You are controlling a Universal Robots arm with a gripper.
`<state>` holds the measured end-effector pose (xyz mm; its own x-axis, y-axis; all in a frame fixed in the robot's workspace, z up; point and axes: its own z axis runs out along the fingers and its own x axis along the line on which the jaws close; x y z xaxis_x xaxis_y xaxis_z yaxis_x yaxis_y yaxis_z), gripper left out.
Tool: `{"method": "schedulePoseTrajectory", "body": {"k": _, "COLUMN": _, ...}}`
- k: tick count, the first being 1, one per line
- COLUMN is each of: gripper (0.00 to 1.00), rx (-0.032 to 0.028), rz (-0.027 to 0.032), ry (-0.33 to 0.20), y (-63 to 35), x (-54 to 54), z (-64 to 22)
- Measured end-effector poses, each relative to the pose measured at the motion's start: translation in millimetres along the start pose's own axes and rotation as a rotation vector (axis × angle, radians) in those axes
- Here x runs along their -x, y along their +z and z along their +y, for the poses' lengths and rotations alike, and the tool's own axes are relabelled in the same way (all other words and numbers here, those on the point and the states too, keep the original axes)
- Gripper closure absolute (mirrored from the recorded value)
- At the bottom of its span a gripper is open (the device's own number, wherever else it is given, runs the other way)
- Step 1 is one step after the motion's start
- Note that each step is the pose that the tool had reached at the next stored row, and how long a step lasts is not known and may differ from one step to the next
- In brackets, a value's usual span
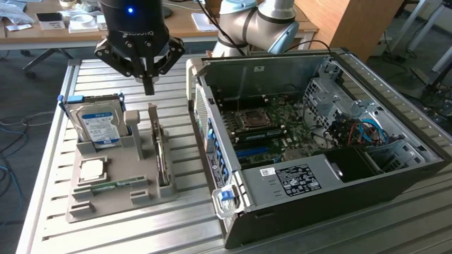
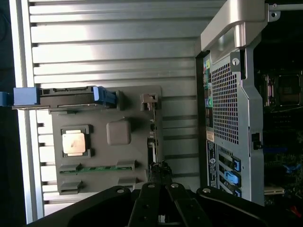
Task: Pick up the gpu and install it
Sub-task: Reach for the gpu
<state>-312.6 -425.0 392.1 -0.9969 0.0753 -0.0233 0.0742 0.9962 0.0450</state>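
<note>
In the exterior view, the gripper (image 1: 148,89), closed and empty, hovers over the surface (image 1: 141,238). The gpu (image 1: 162,152) stands on edge toward 6 o'clock, its long axis running 12 to 6.

Slatted metal table (image 1: 177,233) bears grey tray (image 1: 106,209) and computer case (image 1: 318,211).

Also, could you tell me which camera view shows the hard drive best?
The exterior view: the hard drive stands upright in the grey tray, blue label facing the camera. The wrist view catches its narrow upper edge, end-on.
</note>
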Motion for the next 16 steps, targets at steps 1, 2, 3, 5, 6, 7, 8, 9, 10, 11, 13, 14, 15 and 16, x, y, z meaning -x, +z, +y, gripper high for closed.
{"method": "schedulePoseTrajectory", "body": {"k": 1, "gripper": 0.89, "rx": 0.0001, "rz": 0.0, "ry": 0.0, "y": 0.0, "x": 0.0, "z": -0.9}}
{"method": "schedulePoseTrajectory", "body": {"k": 2, "gripper": 0.89, "rx": 0.0001, "rz": -0.0001, "ry": 0.0, "y": 0.0, "x": 0.1, "z": -1.7}}
{"method": "schedulePoseTrajectory", "body": {"k": 3, "gripper": 0.89, "rx": 0.0001, "rz": 0.0, "ry": 0.0, "y": -0.1, "x": 0.2, "z": -2.6}}
{"method": "schedulePoseTrajectory", "body": {"k": 5, "gripper": 0.89, "rx": 0.0, "rz": 0.0, "ry": 0.0, "y": -0.2, "x": 0.3, "z": -4.4}}
{"method": "schedulePoseTrajectory", "body": {"k": 6, "gripper": 0.89, "rx": 0.0001, "rz": 0.0001, "ry": 0.0, "y": -0.2, "x": 0.3, "z": -5.4}}
{"method": "schedulePoseTrajectory", "body": {"k": 7, "gripper": 0.89, "rx": 0.0, "rz": 0.0, "ry": 0.0, "y": -0.3, "x": 0.4, "z": -6.5}}
{"method": "schedulePoseTrajectory", "body": {"k": 8, "gripper": 0.89, "rx": 0.0, "rz": 0.0001, "ry": 0.0, "y": -0.3, "x": 0.4, "z": -7.6}}
{"method": "schedulePoseTrajectory", "body": {"k": 9, "gripper": 0.89, "rx": 0.0, "rz": 0.0, "ry": 0.0, "y": -0.4, "x": 0.5, "z": -8.7}}
{"method": "schedulePoseTrajectory", "body": {"k": 10, "gripper": 0.89, "rx": 0.0, "rz": 0.0001, "ry": 0.0, "y": -0.4, "x": 0.5, "z": -9.9}}
{"method": "schedulePoseTrajectory", "body": {"k": 11, "gripper": 0.89, "rx": 0.0001, "rz": 0.0, "ry": 0.0, "y": -0.4, "x": 0.5, "z": -10.9}}
{"method": "schedulePoseTrajectory", "body": {"k": 13, "gripper": 0.89, "rx": 0.0, "rz": 0.0001, "ry": 0.0, "y": -0.6, "x": 0.5, "z": -12.8}}
{"method": "schedulePoseTrajectory", "body": {"k": 14, "gripper": 0.89, "rx": 0.0, "rz": 0.0, "ry": 0.0, "y": -0.6, "x": 0.6, "z": -13.7}}
{"method": "schedulePoseTrajectory", "body": {"k": 15, "gripper": 0.89, "rx": 0.0, "rz": 0.0, "ry": 0.0, "y": -0.6, "x": 0.6, "z": -14.6}}
{"method": "schedulePoseTrajectory", "body": {"k": 16, "gripper": 0.89, "rx": 0.0001, "rz": 0.0, "ry": 0.0, "y": -0.6, "x": 0.6, "z": -15.5}}
